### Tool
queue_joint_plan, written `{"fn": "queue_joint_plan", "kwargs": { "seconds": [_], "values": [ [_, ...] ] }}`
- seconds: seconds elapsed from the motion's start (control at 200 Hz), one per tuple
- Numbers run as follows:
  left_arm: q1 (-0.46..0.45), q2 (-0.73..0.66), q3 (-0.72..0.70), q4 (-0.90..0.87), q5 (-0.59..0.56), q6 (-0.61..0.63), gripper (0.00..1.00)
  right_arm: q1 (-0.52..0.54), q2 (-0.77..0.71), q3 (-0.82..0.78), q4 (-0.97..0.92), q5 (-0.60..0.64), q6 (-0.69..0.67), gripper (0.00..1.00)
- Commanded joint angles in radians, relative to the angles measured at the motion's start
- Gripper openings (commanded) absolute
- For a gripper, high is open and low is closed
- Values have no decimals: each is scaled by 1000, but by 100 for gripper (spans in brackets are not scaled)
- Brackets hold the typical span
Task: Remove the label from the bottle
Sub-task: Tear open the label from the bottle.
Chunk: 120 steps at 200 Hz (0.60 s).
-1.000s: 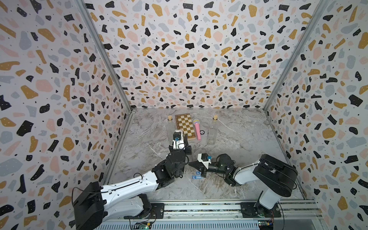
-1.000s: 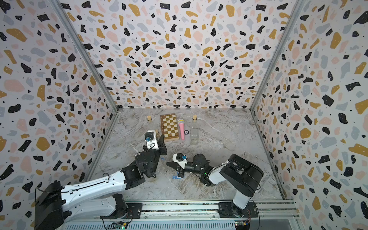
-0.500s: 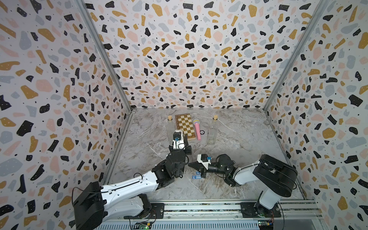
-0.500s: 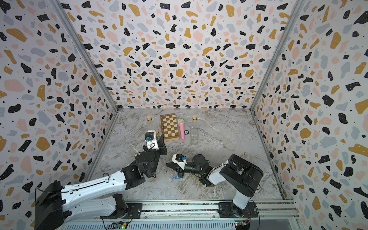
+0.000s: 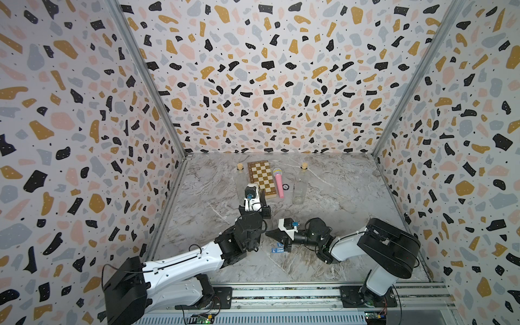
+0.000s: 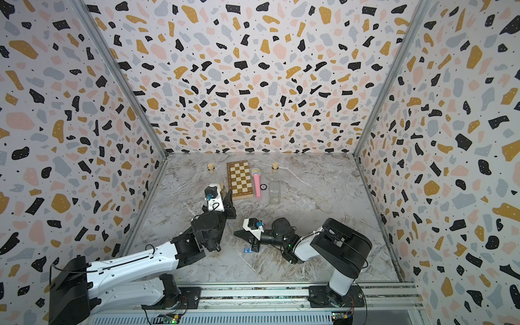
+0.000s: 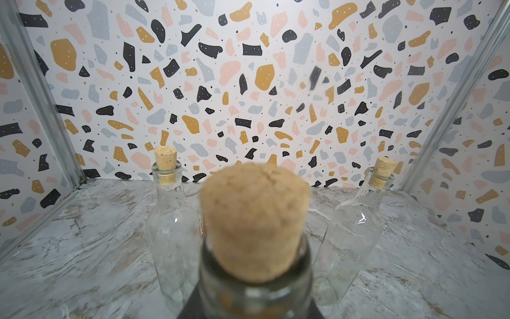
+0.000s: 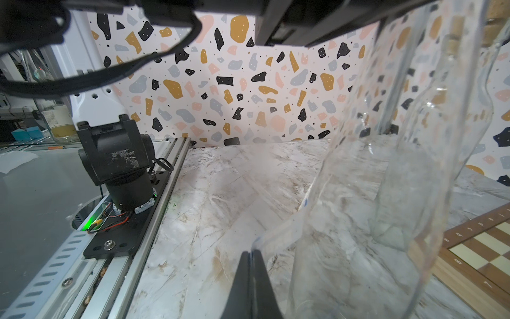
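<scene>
The left tool (image 6: 225,198) reaches in from the near left to the middle of the marble worktop (image 5: 337,202) and is clamped on the neck of an upright clear glass bottle (image 8: 358,221), just below its cork (image 7: 254,221), which fills the left wrist view, blurred. The right tool (image 8: 251,258) comes in low from the near right with its tips pointing left at the lower part of that bottle. In the right wrist view its two black fingers (image 8: 242,276) are pressed together on the end of the label (image 8: 281,225), a thin clear strip with a faint blue edge that runs from the fingertips up to the glass, where its other end sits against the bottle wall. The bottle therefore stands between the two tools, just near of the chessboard (image 5: 261,178). A small blue scrap (image 5: 277,250) lies flat on the worktop under the right tool. Further off, a pink microphone (image 5: 279,183) lies along the right edge of the chessboard, with a small dark ring (image 5: 286,186) just right of it. Two more corked bottles stand at the far side, one (image 7: 174,221) left of the chessboard and one (image 7: 350,234) right of the ring.
</scene>
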Motion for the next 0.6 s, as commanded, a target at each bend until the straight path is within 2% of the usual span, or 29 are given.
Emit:
{"fn": "queue_joint_plan", "kwargs": {
  "seconds": [0.0,0.596],
  "values": [
    [-4,23,-8,-60,8,-39,0,10,-37,29,-2,-29,-5,0],
    [-4,22,-7,-60,11,-40,0,10,-38,33,-1,-34,-5,0]
  ]
}}
